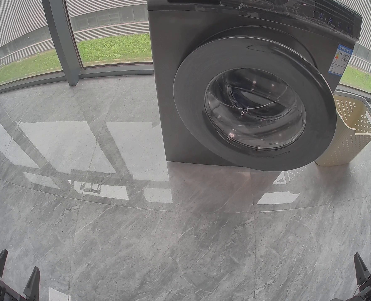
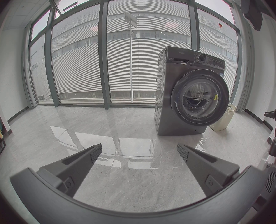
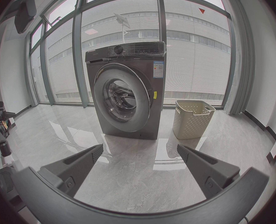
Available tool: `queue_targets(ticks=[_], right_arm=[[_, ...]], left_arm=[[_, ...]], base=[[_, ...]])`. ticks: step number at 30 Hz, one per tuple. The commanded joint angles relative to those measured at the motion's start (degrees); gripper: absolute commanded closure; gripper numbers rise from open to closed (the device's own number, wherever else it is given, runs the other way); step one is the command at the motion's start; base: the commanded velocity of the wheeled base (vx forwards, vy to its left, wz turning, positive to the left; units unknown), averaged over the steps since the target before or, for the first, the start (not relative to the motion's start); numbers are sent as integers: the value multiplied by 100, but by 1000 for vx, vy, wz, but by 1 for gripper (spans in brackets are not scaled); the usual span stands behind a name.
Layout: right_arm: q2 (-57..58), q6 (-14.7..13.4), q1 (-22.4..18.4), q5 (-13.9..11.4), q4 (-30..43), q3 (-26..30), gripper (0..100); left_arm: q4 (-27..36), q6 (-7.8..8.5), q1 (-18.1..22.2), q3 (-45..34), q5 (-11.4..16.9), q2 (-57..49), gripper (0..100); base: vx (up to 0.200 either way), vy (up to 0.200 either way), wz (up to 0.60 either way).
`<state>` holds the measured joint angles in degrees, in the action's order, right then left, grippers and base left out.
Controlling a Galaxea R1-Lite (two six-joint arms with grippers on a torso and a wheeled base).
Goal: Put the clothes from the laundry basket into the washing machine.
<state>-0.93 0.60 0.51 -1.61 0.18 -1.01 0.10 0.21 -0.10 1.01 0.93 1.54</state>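
risks first. the washing machine (image 1: pixel 235 34) has its round door (image 1: pixel 193 105) partly open, swung out from the front. a garment lifted before that door is swung wider could catch on it, and an arm pushed at it could push it shut.

the laundry basket (image 1: pixel 354 132) stands on the floor (image 1: pixel 152 230) just beside the machine, on the robot's right, with a small gap between them. it looks like light perforated plastic on a glossy surface, so i judge that a gripper catching its rim or handle could slide or tip it. no clothes can be made out; most of the basket's inside is hidden, so a reach into it would be half blind and might close on nothing or on the wall.

both arms are well apart from the machine and the basket. the base probably has to roll closer, and overshooting could bump the door or the basket.

pincers. the left gripper (image 1: pixel 19 261) sits low at the robot's left, jaws wide apart, holding nothing and touching nothing. the right gripper (image 1: pixel 368 247) sits low at the robot's right, likewise wide apart and empty. both hang over the floor.
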Motion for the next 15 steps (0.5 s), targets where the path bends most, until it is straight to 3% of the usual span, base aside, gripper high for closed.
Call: queue_targets(ticks=[1, 15], right_arm=[[93, 2, 2, -6, -1, 101, 0], [93, 2, 2, -6, -1, 101, 0]], left_arm=[[-1, -3, 1, -101, 4, -136, 0], [-1, -3, 1, -101, -22, -136, 0]], base=[[0, -200, 0], [0, -200, 0]])
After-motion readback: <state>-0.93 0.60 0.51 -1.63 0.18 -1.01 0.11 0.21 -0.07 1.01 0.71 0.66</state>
